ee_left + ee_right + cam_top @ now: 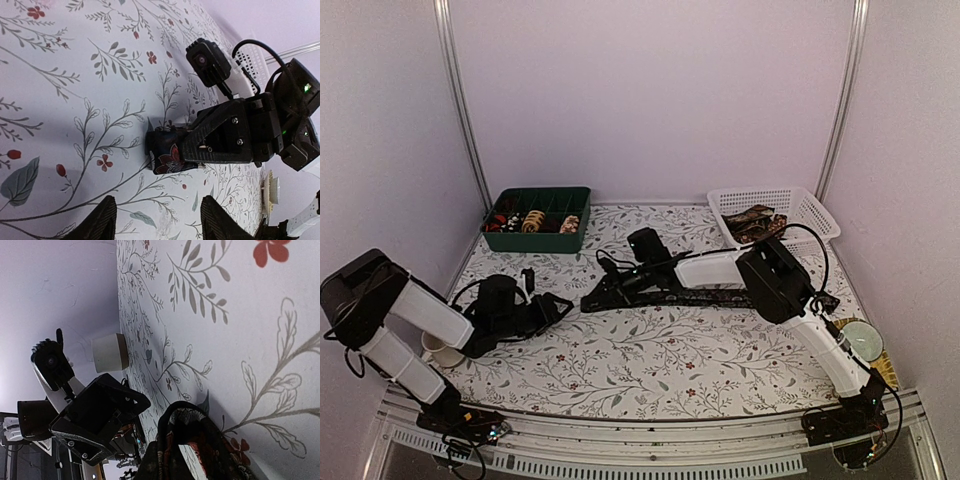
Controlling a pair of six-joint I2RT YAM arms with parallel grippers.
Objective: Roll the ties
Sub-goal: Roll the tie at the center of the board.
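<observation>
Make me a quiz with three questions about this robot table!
1. Where does the white mesh basket stand?
A) the far right corner of the table
B) the near left edge
C) the middle

2. What colour is the compartment tray?
A) red
B) dark green
C) yellow

3. What is the right tool doing?
A) hanging open above the basket
B) holding a cup
C) shut on the end of the dark tie

Answers:
1 A, it sits far back on the right in the top view.
2 B, its walls are dark green.
3 C, the left wrist view shows it pinching the tie end.
</observation>
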